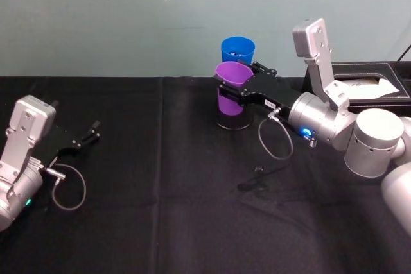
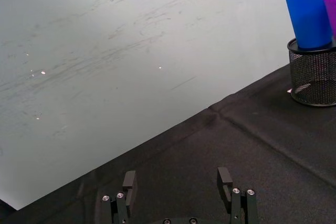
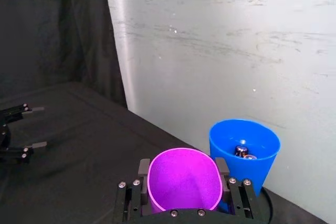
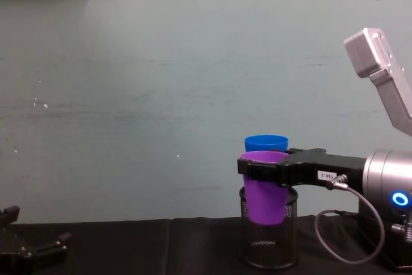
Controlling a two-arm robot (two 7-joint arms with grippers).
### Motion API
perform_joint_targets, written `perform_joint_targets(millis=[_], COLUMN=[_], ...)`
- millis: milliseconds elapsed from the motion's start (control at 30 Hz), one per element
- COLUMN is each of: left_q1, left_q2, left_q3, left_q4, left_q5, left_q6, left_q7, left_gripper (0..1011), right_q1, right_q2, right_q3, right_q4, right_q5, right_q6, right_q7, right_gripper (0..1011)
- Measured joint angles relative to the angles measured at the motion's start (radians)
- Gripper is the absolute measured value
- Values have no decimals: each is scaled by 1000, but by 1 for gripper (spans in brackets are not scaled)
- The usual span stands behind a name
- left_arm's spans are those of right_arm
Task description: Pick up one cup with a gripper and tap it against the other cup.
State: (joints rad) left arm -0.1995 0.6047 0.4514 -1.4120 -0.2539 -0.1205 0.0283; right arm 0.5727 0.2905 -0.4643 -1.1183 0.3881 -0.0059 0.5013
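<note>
- Right up close, the right gripper squeezes the purple cup by its sides near the rim, so it does not tip.
- It holds the purple cup just beside the blue cup; whether they touch cannot be told.
- The blue cup stands in a black mesh holder, and the purple cup's bottom is low by its rim and could bump it.
- The wall is close behind, but the black table has open room in front.
- The left gripper rests far off with its fingers apart.
</note>
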Motion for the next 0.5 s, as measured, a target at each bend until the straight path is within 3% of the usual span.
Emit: perform_joint_targets(millis=[500], left_q1=[0], left_q2=[0], left_q3=[0], left_q4=[0], left_q5=[0], left_q6=[0], left_q7=[0], left_gripper=[1000], right_q1=[27], right_q2=[-24], right_q3=[18], right_q4=[44], right_q5=[-13], right_q6=[-9], right_q7=[9], right_gripper=[747])
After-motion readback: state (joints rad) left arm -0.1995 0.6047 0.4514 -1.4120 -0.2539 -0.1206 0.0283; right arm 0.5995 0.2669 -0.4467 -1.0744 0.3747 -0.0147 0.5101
